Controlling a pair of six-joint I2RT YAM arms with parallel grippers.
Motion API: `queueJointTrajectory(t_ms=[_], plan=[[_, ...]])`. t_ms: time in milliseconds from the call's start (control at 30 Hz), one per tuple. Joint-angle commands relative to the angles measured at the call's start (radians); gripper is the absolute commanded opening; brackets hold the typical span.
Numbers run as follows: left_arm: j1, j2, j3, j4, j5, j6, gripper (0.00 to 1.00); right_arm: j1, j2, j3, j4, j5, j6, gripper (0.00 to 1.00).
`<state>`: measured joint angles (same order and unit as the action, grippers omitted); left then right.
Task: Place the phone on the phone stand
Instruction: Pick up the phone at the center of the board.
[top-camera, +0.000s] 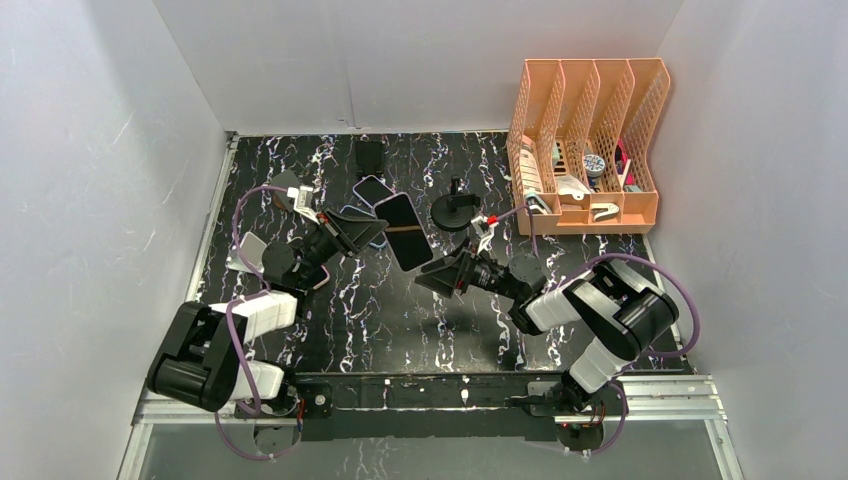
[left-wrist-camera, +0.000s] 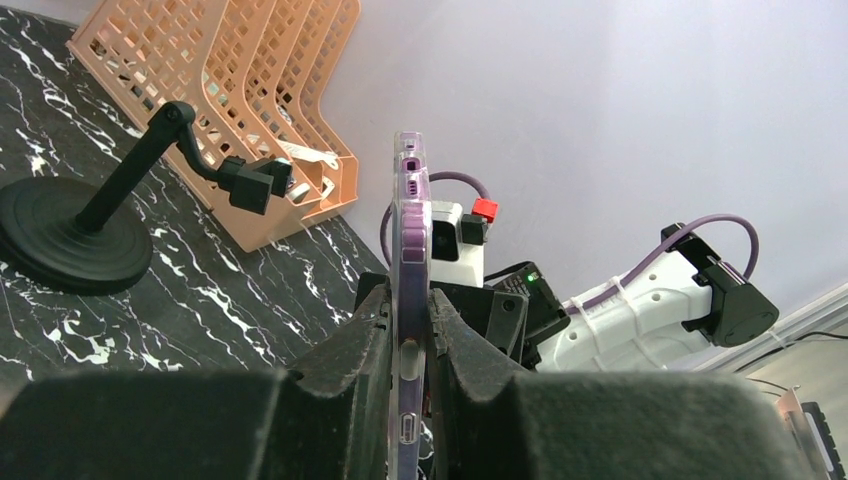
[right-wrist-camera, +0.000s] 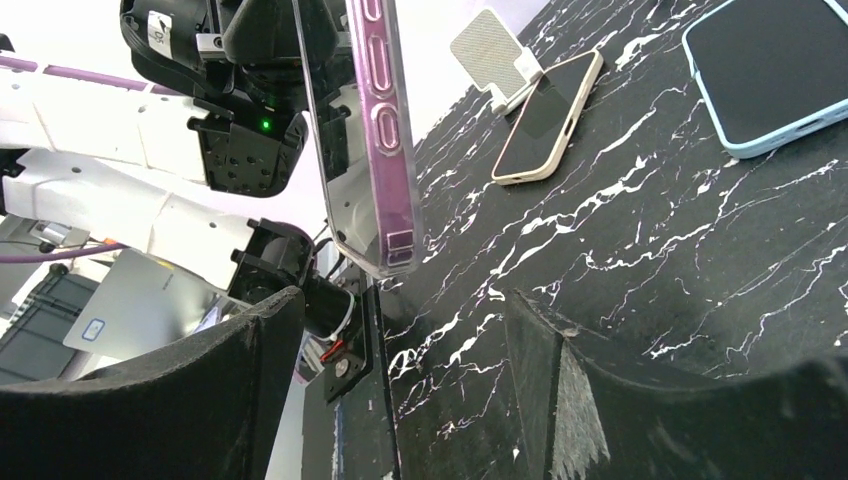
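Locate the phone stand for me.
In the top view, the phone stand sits right of centre, between the phone held by the left gripper and the orange file rack.

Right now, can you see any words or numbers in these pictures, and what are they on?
Nothing reads clearly.
White sticker on the left arm: dark print, too blurred to read.
Blue mark on the grey panel: too small.
Things in the orange rack: any labels too small.
Phone: no writing shows.
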<state>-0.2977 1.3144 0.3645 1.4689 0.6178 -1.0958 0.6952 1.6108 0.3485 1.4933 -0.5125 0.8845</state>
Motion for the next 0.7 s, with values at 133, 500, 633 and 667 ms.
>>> queueJointTrajectory(t_ms=[133,500,633,667], plan=[[-0.001,0.015,-0.005,0.167,-0.027,-0.058,0.00,0.004,0.024,0.037,0.331,0.052,-0.056,0.80],[0.000,0.021,-0.032,0.208,-0.041,-0.083,0.00,0.004,0.097,0.136,0.331,0.044,-0.055,0.80],[-0.001,0.033,-0.039,0.220,-0.048,-0.078,0.00,0.003,0.106,0.156,0.331,0.030,-0.038,0.78],[0.000,0.037,-0.040,0.223,-0.050,-0.077,0.00,0.004,0.110,0.163,0.332,0.021,-0.033,0.76]])
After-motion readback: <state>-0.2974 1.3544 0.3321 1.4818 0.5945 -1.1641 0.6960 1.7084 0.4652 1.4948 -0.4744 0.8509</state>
